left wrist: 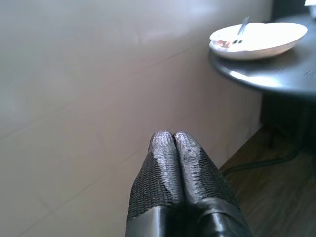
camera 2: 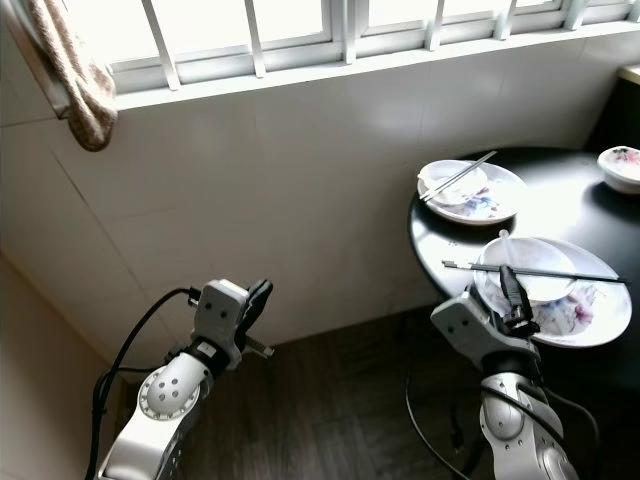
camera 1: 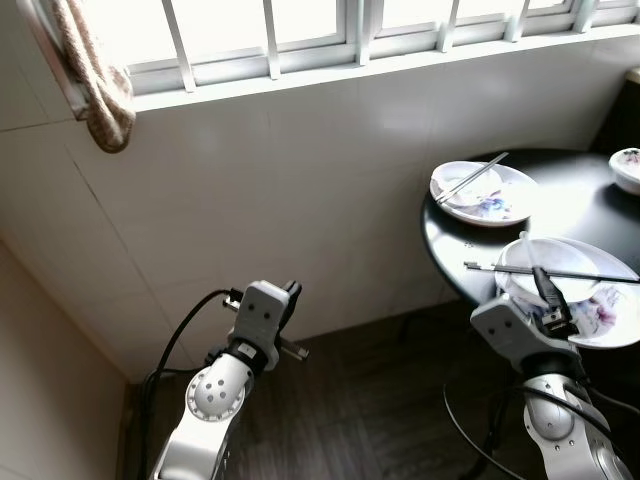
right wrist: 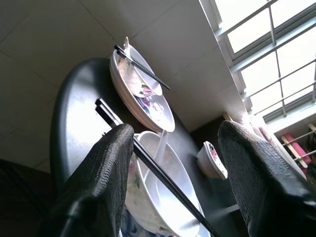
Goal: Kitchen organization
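Nearest in the left eye view are the two silver arms; the left gripper (camera 1: pixel 291 291) is raised before the white tiled wall (camera 1: pixel 300 180), well apart from the round black table (camera 1: pixel 560 190), while the right gripper (camera 1: pixel 545 285) reaches up at the table's near edge, its dark fingers short of the near bowl (camera 1: pixel 550 272); that bowl sits on a patterned plate (camera 1: pixel 612 312) with black chopsticks (camera 1: pixel 560 272) laid across its rim and a white spoon (camera 1: pixel 524 243) standing in it; farther back lies a second plate (camera 1: pixel 500 200) holding a smaller bowl (camera 1: pixel 458 184) with another pair of chopsticks (camera 1: pixel 475 177) across it, and a small patterned bowl (camera 1: pixel 627 168) sits at the table's far side; a cloth (camera 1: pixel 95 80) hangs by the barred window (camera 1: pixel 350 40); the right eye view gives the same scene — dark wood floor (camera 2: pixel 330 420) below, a black cable (camera 2: pixel 130 345) looping at the left arm; in the left wrist view the fingers (left wrist: pixel 165 173) are pressed tight together with nothing between them, and beyond them a plate rests at the table's edge; in the right wrist view the fingers (right wrist: pixel 106 177) are spread wide — the near bowl and its chopsticks lie beyond them, not gripped
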